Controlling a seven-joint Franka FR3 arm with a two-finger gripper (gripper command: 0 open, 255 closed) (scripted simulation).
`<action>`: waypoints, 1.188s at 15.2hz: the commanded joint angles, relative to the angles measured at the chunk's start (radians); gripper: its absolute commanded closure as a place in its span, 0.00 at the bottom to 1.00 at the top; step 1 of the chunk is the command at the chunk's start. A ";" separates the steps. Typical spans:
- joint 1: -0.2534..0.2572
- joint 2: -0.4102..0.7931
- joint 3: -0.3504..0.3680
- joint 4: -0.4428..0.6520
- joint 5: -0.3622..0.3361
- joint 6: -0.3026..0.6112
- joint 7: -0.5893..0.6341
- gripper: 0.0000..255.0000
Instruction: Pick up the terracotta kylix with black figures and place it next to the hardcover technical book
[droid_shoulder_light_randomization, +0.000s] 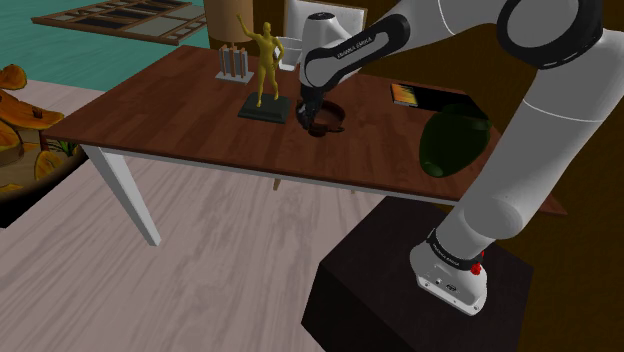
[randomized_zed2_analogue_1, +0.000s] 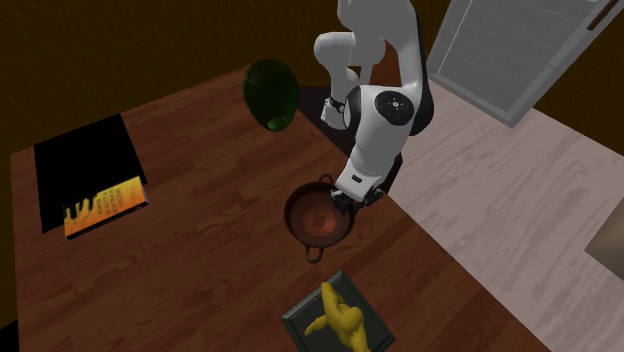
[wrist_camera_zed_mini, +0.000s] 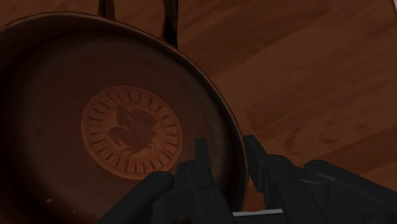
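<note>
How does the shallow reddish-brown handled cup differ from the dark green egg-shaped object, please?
The cup is open, with a medallion inside; the green object is bulbous and plain. The open gripper straddles the cup's rim; the green object is untouched. Both sit on the wooden table.

I lose the dark brown shallow kylix with a terracotta medallion (wrist_camera_zed_mini: 130, 130) past the wrist view's frame on two sides, and its handle is clipped too. At the shoulder view's centre, the black two-finger gripper (droid_shoulder_light_randomization: 312, 118) covers part of it. The print on the black hardcover book with an orange strip (droid_shoulder_light_randomization: 405, 95) is too small to read. The second exterior view's bottom edge cuts the yellow figurine (randomized_zed2_analogue_1: 338, 322).
</note>
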 joint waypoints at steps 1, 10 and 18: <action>0.000 0.000 0.000 0.000 0.000 0.000 0.000 1.00; 0.000 -0.021 0.001 0.016 0.005 -0.037 -0.006 1.00; 0.001 -0.068 0.003 0.070 0.015 -0.137 -0.020 1.00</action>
